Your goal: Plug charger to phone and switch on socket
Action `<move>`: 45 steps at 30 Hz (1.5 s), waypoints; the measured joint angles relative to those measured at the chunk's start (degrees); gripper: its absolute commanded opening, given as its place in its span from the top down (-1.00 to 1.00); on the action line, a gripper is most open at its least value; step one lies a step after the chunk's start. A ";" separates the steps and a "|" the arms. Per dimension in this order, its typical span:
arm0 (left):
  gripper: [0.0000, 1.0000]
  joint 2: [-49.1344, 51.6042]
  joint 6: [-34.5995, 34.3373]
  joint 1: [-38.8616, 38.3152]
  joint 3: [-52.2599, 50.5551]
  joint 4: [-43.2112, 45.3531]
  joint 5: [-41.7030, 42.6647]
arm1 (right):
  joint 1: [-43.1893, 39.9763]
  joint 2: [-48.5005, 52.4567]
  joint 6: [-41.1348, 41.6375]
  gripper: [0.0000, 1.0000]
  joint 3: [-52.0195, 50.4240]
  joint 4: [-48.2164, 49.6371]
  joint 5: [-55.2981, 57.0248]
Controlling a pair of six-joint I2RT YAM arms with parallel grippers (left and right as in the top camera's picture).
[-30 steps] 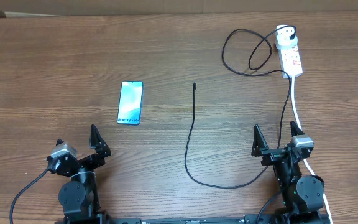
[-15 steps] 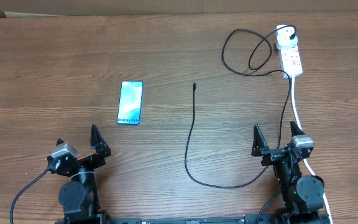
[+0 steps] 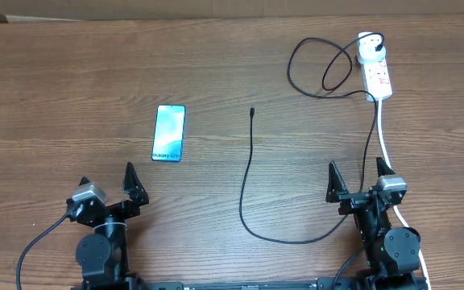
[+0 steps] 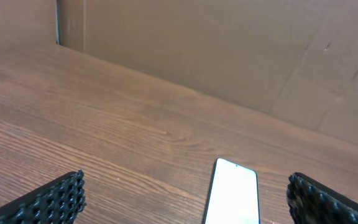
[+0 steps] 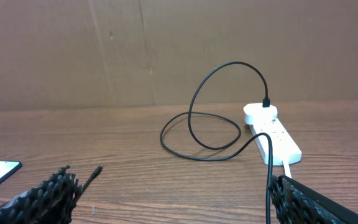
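Your left gripper (image 3: 106, 179) and right gripper (image 3: 355, 171) both stand spread wide, holding nothing. The phone (image 3: 169, 133) lies screen-up ahead of the left one; the charger (image 3: 247, 173) has its tip lying apart to the phone's right, plug seated in the socket (image 3: 378, 74)

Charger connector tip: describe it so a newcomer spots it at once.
On the wooden table, look between the cyan-screened phone and the white socket. The connector tip is the free end of the thin black charger cable, lying alone on bare wood; the other end is plugged into the socket.
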 measured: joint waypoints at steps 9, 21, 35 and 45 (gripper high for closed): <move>-1.00 3.93 3.58 0.00 9.90 -4.72 0.79 | 0.00 0.00 0.00 -1.00 0.00 -0.02 0.02; -1.00 22.32 6.05 0.00 25.22 -8.46 6.03 | 0.00 0.00 0.00 -1.00 0.02 0.07 0.02; -1.00 43.01 10.64 0.00 49.86 -26.01 13.81 | 0.00 6.45 0.04 -1.00 14.34 -12.52 -4.61; -0.99 58.58 12.41 -0.13 69.22 -44.65 18.64 | 0.00 31.91 0.00 -1.00 43.41 -30.80 -8.50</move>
